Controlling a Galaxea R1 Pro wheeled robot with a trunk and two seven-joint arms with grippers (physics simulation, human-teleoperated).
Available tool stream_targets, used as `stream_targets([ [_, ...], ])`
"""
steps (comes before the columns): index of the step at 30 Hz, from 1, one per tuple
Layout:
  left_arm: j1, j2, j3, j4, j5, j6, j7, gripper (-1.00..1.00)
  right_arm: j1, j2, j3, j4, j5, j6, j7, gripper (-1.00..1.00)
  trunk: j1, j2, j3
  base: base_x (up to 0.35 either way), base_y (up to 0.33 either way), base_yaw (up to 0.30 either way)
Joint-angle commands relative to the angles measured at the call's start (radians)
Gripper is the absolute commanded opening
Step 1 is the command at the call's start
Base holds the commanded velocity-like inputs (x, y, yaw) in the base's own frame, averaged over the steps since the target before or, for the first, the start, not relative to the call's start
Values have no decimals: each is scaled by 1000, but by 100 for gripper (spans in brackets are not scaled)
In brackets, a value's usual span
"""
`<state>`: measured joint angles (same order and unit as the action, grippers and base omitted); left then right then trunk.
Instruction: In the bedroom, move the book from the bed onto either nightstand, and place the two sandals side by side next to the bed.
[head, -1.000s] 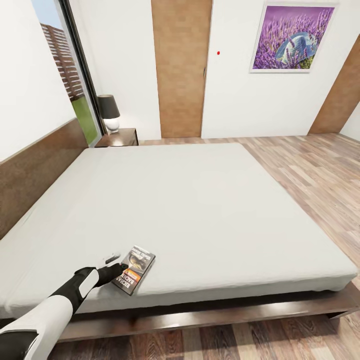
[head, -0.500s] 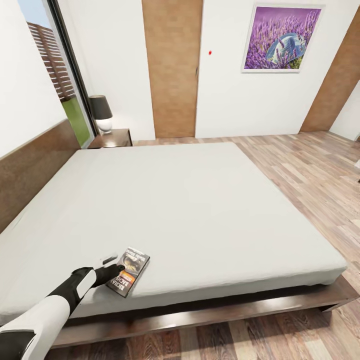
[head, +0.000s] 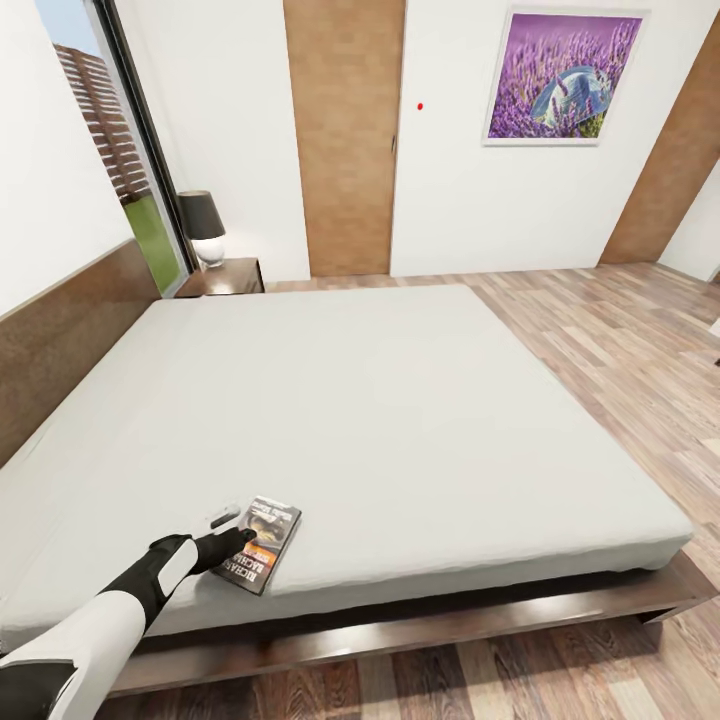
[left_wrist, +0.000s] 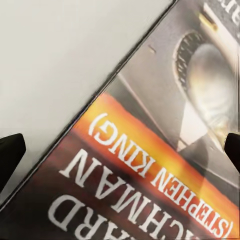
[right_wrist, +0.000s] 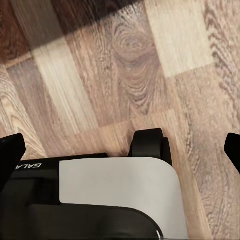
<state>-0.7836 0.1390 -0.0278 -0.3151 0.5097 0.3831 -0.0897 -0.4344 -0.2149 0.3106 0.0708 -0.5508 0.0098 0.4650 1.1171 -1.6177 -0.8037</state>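
Observation:
The book (head: 264, 544) lies flat near the front left edge of the bed (head: 400, 420), dark cover up, with an orange band and white lettering. My left gripper (head: 236, 541) hovers at the book's left edge, reaching in from the lower left. In the left wrist view the book cover (left_wrist: 150, 150) lies close under the left gripper (left_wrist: 120, 150), whose black fingertips (left_wrist: 10, 152) stand far apart, open. The right gripper (right_wrist: 121, 150) hangs open over the wood floor (right_wrist: 165, 60) beside my base. A nightstand (head: 226, 276) stands at the bed's far left corner. The sandals are out of view.
A black-shaded lamp (head: 202, 226) sits on the nightstand. The brown headboard (head: 70, 340) runs along the left wall. A brown door (head: 345, 140) and a lavender picture (head: 560, 75) are on the far wall. Plank floor (head: 640, 340) lies right of the bed.
The whole head view shifted a little early on, so the camera moved. The left gripper stays at the book's edge and the book has not visibly moved.

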Motion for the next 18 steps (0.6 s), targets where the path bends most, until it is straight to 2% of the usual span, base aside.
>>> stream_targets([
  [1, 0, 1, -3, -1, 5, 4, -1, 100, -1, 0, 7, 3, -11, 1, 6, 100, -4, 7, 2, 0, 0, 0],
  [4, 0, 1, -3, -1, 5, 5, -1, 100, -1, 0, 7, 3, -11, 1, 6, 100, -16, 28, 12, 0, 0, 0],
  [18, 0, 1, -3, -1, 5, 5, -1, 100, -1, 0, 7, 3, -11, 2, 6, 100, -16, 28, 12, 0, 0, 0],
])
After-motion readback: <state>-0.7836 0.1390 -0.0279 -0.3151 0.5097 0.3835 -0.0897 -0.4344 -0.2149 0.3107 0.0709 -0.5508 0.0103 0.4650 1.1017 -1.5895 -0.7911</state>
